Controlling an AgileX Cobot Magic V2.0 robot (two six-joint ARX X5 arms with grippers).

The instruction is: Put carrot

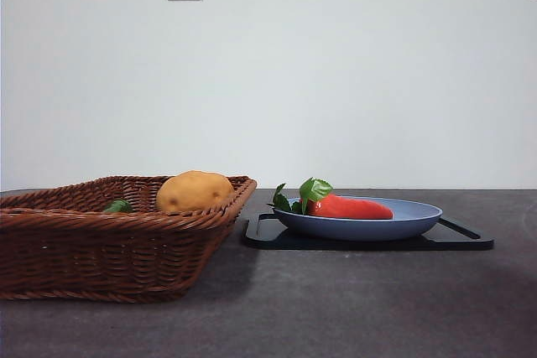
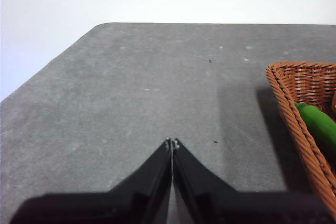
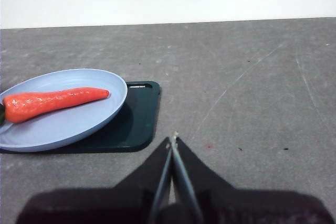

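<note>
The carrot (image 1: 351, 207) lies on its side in a blue plate (image 1: 411, 222), its green leaves toward the basket. In the right wrist view the carrot (image 3: 52, 102) rests in the plate (image 3: 79, 124), well away from my right gripper (image 3: 172, 141), which hovers shut over bare table. My left gripper (image 2: 172, 143) is shut over the grey table, beside the wicker basket (image 2: 299, 114). Neither gripper shows in the front view.
The blue plate stands on a dark tray (image 1: 453, 241). The wicker basket (image 1: 109, 249) at the left holds a yellow-brown potato (image 1: 195, 191) and a small green vegetable (image 1: 118, 206). The green vegetable (image 2: 320, 124) also shows in the left wrist view.
</note>
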